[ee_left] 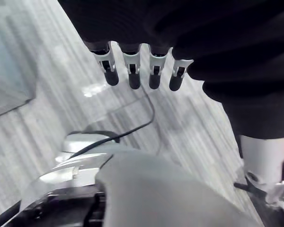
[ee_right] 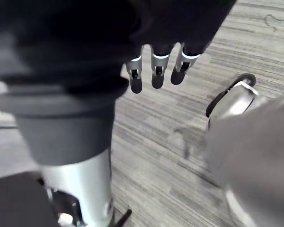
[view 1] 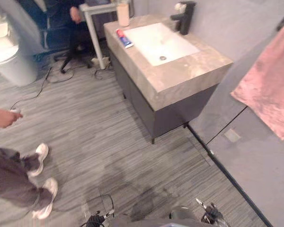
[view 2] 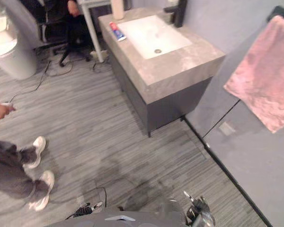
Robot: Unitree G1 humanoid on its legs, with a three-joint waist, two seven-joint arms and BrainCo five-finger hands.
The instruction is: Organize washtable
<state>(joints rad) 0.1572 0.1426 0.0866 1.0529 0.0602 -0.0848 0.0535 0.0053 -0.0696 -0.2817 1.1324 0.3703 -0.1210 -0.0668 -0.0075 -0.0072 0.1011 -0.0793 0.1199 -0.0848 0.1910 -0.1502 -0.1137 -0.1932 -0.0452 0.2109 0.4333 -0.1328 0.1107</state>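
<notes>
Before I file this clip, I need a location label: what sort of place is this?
Probably a mock bathroom corner in an office: a white sink and black tap, a pink towel on the wall, yet an office chair beyond.

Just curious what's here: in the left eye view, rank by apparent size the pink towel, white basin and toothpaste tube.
1. pink towel, helped by hanging nearer the camera
2. white basin
3. toothpaste tube, clearly smallest

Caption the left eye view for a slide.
Toothpaste tube lies on the washtable beside its white basin; pink towel hangs at right.
</notes>
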